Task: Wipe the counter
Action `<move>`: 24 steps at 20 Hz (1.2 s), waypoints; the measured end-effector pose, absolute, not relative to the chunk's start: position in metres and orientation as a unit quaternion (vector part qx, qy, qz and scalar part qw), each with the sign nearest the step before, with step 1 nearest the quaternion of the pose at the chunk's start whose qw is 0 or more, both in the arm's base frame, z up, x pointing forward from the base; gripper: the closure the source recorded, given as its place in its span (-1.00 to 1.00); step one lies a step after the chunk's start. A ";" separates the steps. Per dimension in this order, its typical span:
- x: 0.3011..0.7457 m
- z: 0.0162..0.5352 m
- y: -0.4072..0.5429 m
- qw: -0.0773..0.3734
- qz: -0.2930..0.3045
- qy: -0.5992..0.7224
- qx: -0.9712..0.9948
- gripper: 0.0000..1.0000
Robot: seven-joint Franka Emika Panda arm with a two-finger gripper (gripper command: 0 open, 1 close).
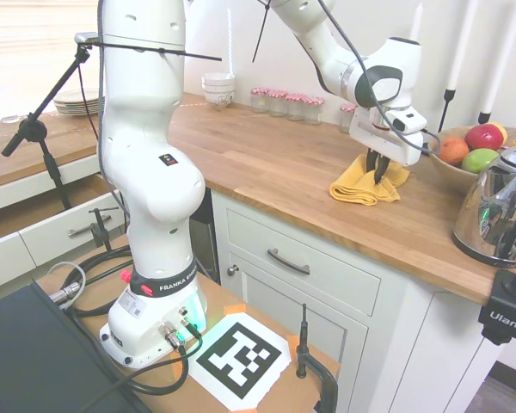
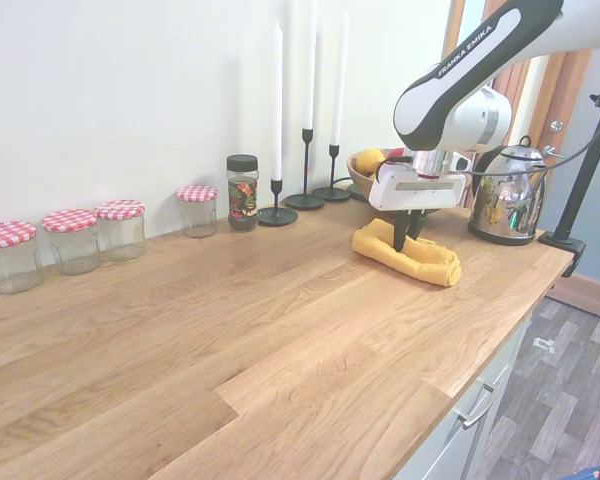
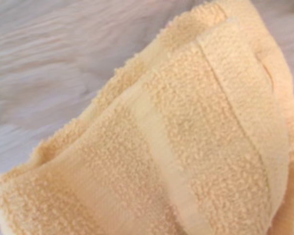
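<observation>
At right of centre in the first exterior view, the gripper (image 1: 379, 171) points straight down with its fingers pinched into the folded yellow towel (image 1: 362, 187), which lies directly beneath it on the counter (image 1: 267, 163).

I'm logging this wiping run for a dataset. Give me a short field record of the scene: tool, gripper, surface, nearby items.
tool: yellow towel, folded, lying on the counter
gripper: down on the towel, fingers pressed into its folds; open or shut unclear
surface: wooden counter, no visible spill
nearby right: kettle, fruit bowl
along wall: candlesticks, spice jar, red-checked-lid jars
far end: stacked bowls
</observation>
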State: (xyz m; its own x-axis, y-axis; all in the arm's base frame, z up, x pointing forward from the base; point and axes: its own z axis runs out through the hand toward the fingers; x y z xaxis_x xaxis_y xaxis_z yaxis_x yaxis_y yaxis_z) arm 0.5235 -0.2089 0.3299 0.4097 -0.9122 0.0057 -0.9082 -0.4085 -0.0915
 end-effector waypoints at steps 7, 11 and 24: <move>0.551 0.330 -0.119 0.039 -0.026 0.508 -0.860 1.00; 0.560 0.331 -0.068 0.035 -0.027 0.493 -0.869 1.00; 0.564 0.330 0.107 0.011 -0.050 0.434 -0.899 1.00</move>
